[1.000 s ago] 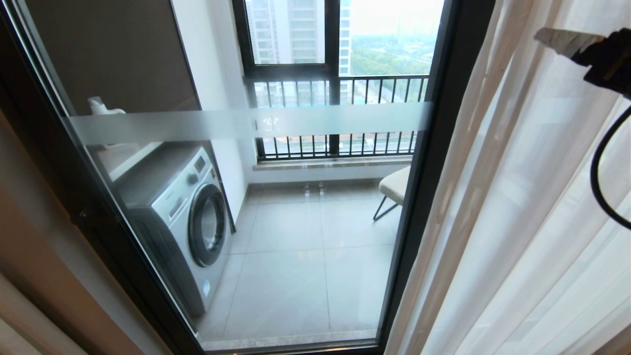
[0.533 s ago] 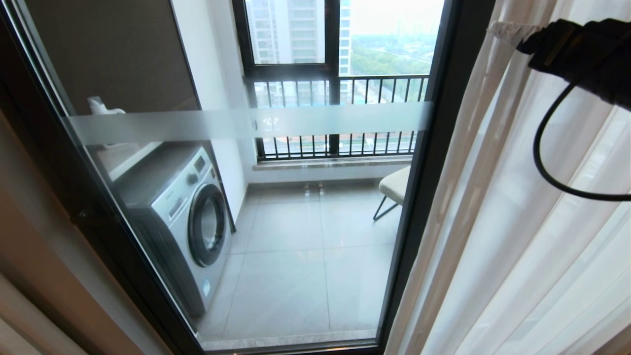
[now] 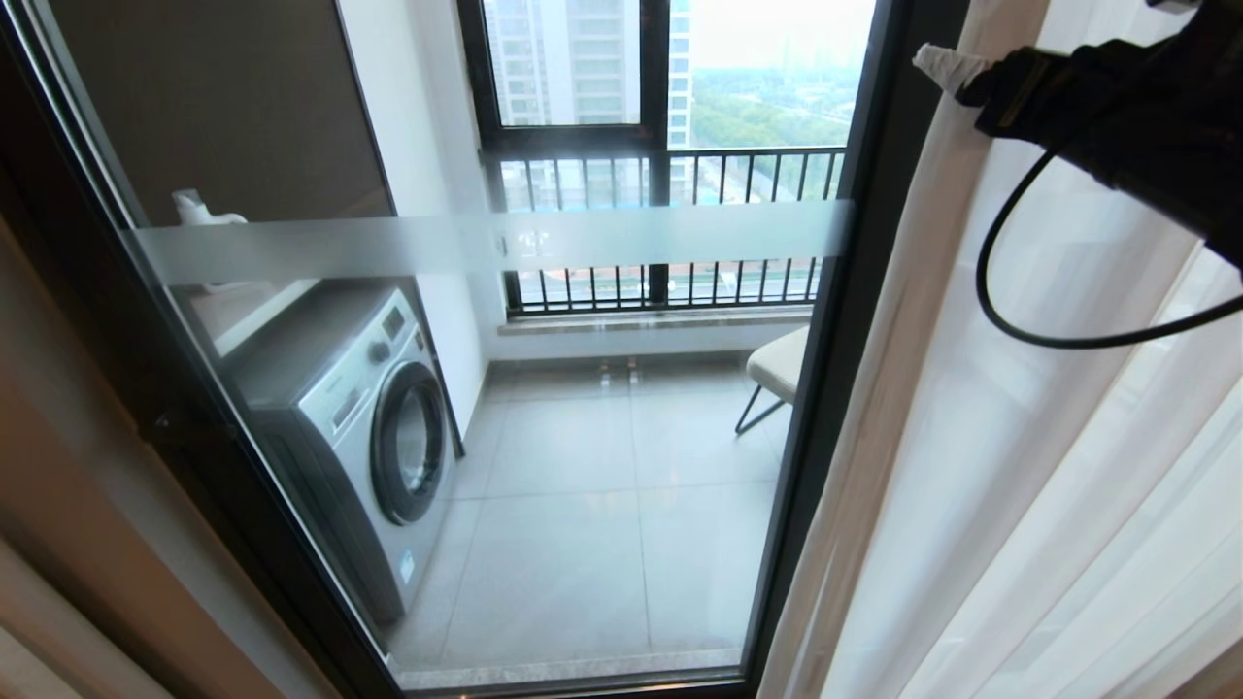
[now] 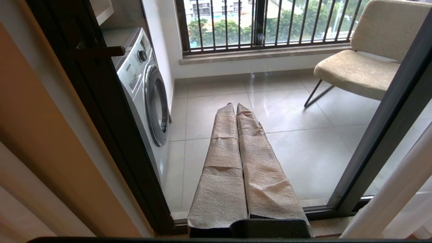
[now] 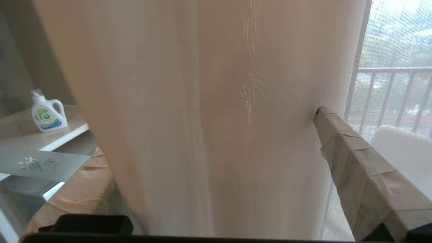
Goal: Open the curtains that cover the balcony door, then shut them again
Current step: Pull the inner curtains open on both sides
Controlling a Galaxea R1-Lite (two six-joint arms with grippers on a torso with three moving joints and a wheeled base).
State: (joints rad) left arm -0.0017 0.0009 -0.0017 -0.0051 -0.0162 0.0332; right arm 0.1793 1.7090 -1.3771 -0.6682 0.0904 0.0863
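Curtains (image 3: 1020,466) hang bunched to the right of the balcony door (image 3: 544,408), whose glass is uncovered. Right tool (image 5: 216,175) is spread wide, one paper-wrapped finger on each side of the sheer edge fold. Left tool (image 4: 236,111) sits pressed together, parked. Such voile looks light, soft and slippery; gathering several pleats near the leading edge should grip best.

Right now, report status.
Right gripper open, straddling curtain edge. Left gripper shut, parked low. Balcony door uncovered. Nothing in the way.
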